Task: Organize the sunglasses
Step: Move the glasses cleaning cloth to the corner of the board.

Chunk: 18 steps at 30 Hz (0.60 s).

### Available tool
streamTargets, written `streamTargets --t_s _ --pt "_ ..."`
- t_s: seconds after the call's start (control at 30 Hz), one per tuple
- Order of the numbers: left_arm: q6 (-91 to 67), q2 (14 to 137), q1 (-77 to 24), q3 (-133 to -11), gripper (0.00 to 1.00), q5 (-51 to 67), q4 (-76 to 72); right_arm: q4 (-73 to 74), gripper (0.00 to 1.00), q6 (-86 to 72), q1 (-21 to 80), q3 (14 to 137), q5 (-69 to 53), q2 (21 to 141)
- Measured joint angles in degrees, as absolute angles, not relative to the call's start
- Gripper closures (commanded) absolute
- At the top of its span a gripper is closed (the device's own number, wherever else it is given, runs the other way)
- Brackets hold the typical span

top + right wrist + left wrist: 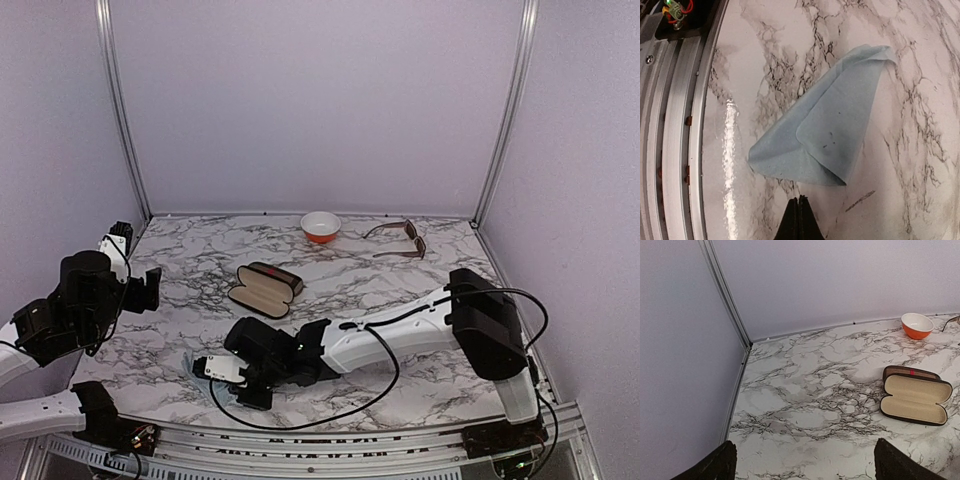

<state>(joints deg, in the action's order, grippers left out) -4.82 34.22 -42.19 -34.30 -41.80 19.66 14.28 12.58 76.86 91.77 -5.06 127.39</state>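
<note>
Cloth (pixel 825 135) lies just ahead of the right gripper (pixel 799 217), pressed together on seemingly nothing; the left gripper (pixel 805 470) hangs spread, facing the open case (pixel 915 400) meant for sunglasses (pixel 400 240).

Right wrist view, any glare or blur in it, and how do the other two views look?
Right wrist: a bright glare streak on the table beside the rail; blue cloth sharp. Left wrist: even light, open case crisp, left gripper's fingers dark at the bottom edge. Top external: soft, even light, no hard shadows.
</note>
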Motion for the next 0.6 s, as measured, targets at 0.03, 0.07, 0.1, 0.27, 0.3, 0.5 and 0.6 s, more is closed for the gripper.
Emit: streamTargets --t_s 0.03,0.07,0.1,0.27,0.3,0.5,0.6 --pt "-4.8 34.24 -42.19 -34.3 0.04 -41.39 19.66 13.93 1.0 11.97 76.73 89.89 -5.13 125.6" --pt "-4.71 34.33 -42.19 -34.28 0.04 -40.86 19.66 13.34 1.0 11.09 76.49 87.46 -5.28 123.11" --pt "-4.67 34.48 -42.19 -34.3 0.04 -40.29 19.64 12.97 1.0 10.37 76.4 85.71 -5.34 121.12" --pt "-4.67 36.07 -42.19 -34.3 0.05 -36.25 19.62 8.54 0.93 6.48 75.02 77.6 -5.91 113.25" --pt "-4.71 36.34 -42.19 -34.3 0.06 -35.77 19.62 7.77 0.91 5.67 74.59 76.36 -6.02 112.46" --pt "-4.91 37.69 -42.19 -34.3 0.07 -34.09 19.64 5.37 0.81 1.91 73.32 76.84 -6.5 114.89" --pt "-4.91 38.28 -42.19 -34.3 0.07 -34.35 19.64 4.62 0.77 0.86 73.28 81.21 -7.25 119.2"
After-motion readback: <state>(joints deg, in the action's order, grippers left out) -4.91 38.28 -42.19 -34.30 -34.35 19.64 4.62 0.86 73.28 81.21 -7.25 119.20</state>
